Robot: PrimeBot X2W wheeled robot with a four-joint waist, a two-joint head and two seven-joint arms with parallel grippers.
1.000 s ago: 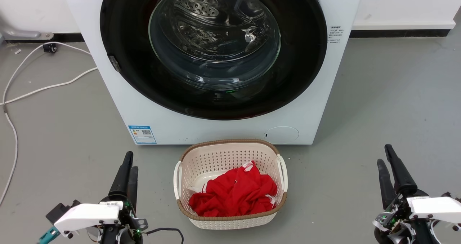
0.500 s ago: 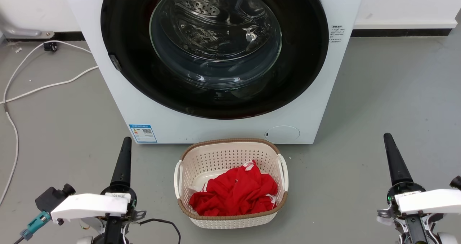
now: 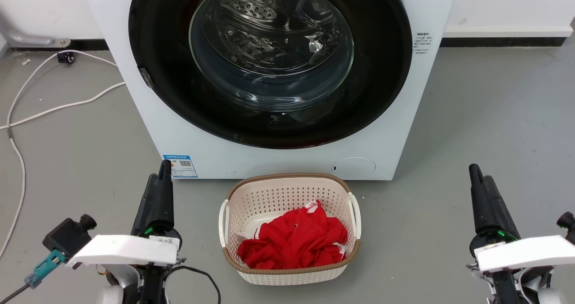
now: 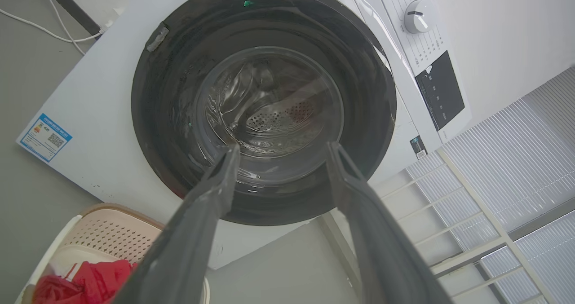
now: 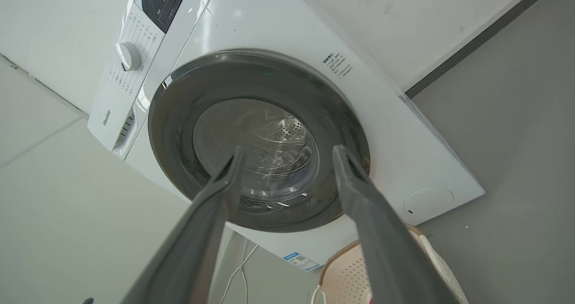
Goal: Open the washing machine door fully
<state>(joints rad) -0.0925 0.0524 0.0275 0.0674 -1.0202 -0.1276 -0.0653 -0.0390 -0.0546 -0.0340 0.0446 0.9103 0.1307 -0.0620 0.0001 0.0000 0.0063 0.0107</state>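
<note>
Your left gripper has its fingers spread wide, and so does your right gripper. Both hold nothing. The washing machine door is ahead of both, well apart from them, shut flat against the white machine. A basket sits between them.

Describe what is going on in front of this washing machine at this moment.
A two-armed robot faces a white washing machine. The washing machine door, round and glossy black, is shut. The left tool and right tool are both open and held low on either side of a laundry basket holding red clothing, with their fingers pointing toward the machine. Neither touches the door, so opening has not begun.
</note>
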